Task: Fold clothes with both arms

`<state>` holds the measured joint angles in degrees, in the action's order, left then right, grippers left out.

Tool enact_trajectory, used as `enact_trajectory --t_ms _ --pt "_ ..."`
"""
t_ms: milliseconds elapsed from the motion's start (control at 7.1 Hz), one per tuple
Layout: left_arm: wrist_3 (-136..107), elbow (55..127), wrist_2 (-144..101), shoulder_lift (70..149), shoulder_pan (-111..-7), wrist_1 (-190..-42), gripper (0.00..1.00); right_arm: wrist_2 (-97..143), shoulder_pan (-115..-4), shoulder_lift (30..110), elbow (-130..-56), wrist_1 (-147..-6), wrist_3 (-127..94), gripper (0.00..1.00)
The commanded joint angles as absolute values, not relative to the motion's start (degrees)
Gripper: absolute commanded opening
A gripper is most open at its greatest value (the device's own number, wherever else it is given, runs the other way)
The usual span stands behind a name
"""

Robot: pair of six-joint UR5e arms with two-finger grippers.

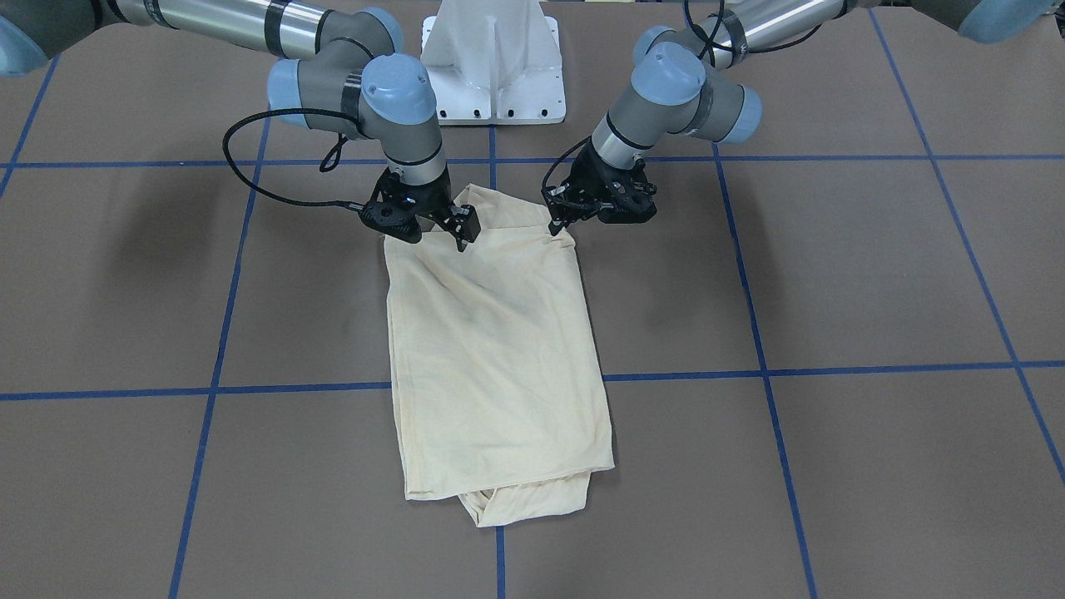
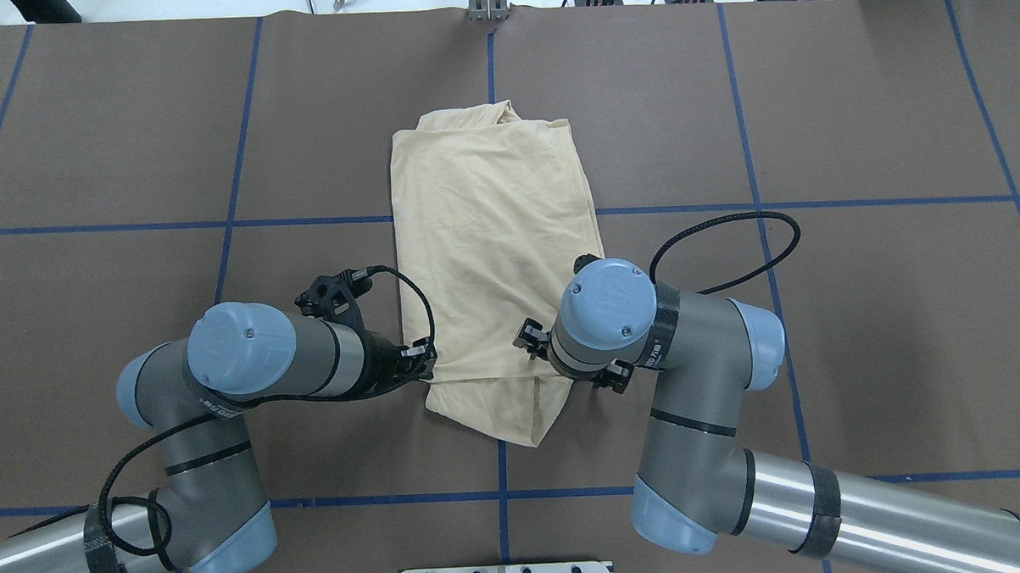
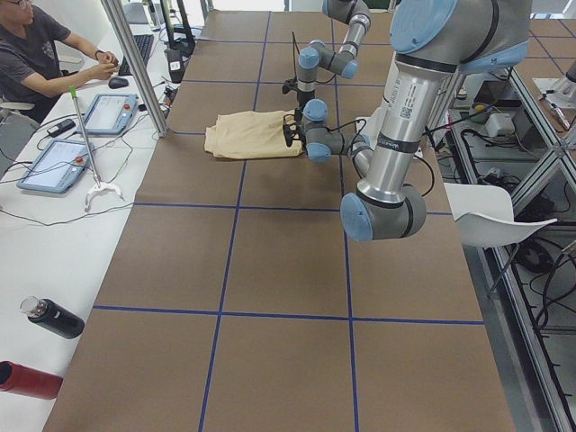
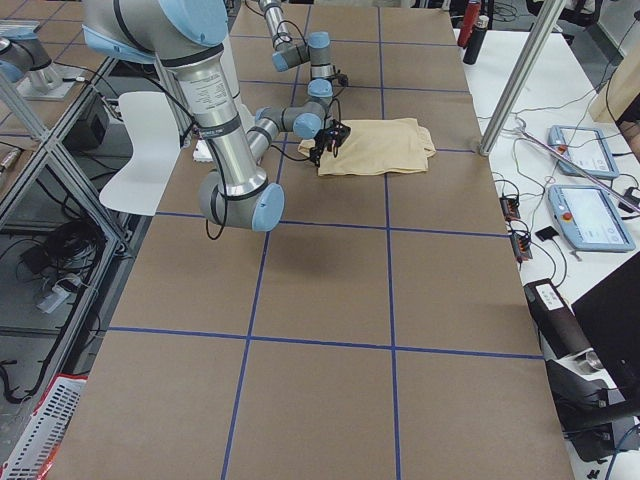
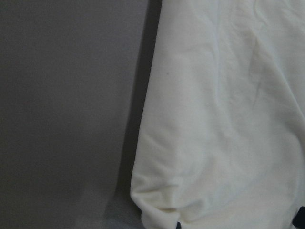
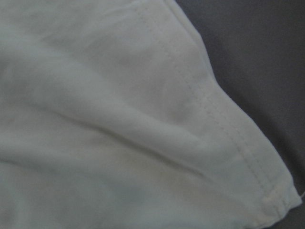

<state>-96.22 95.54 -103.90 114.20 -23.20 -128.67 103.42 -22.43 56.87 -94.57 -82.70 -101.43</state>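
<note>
On the brown table (image 1: 832, 274), straight out from my white base (image 1: 492, 66), the cream T-shirt (image 1: 491, 349) lies folded into a long narrow rectangle. Its long axis points away from me and it crosses one blue tape line (image 1: 291, 388). At the far end a bunched bit of fabric pokes out from under the top layer.

Both my grippers are at the near end, one per corner. My right gripper (image 1: 437, 240) points down at its corner with the fingers spread apart and the tips at the fabric. Nothing looks clamped there. The right wrist view is full of cloth, with a stitched hem (image 6: 224, 124) running diagonally and table beyond it.

My left gripper (image 1: 559, 225) sits tilted at the other near corner, with the cloth puckered right by its tip. I can't tell if it is spread or pinching. The left wrist view shows the shirt edge on the right, bare table on the left, and dark fingertip bits (image 5: 301, 217) at the bottom edge.

The rest of the shirt is flat with light wrinkles. A person (image 3: 45, 54) sits at a side desk.
</note>
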Motion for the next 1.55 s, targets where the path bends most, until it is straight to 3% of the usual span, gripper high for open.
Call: enact_trajectory --t_ms 0,423,564,845,1127,1409 --pt "-96.15 95.54 -103.89 114.17 -23.2 -128.67 0.0 103.45 -21.98 56.95 -94.75 -82.79 -101.51 1.0" --pt "-96.15 95.54 -103.89 114.17 -23.2 -128.67 0.0 103.45 -21.27 56.34 -94.48 -82.79 -101.78 1.0" --pt "-96.15 95.54 -103.89 114.26 -23.2 -128.67 0.0 103.45 -21.27 56.34 -94.4 -82.88 -101.86 0.89" --pt "-96.15 95.54 -103.89 114.26 -23.12 -128.67 0.0 103.45 -21.27 56.6 -94.4 -82.88 -101.87 0.5" --pt "-96.15 95.54 -103.89 114.26 -23.12 -128.67 0.0 103.45 -21.27 56.52 -94.57 -82.97 -102.21 0.0" --pt "-96.15 95.54 -103.97 114.35 -23.12 -128.67 0.0 103.45 -21.45 56.34 -94.92 -82.97 -104.77 0.0"
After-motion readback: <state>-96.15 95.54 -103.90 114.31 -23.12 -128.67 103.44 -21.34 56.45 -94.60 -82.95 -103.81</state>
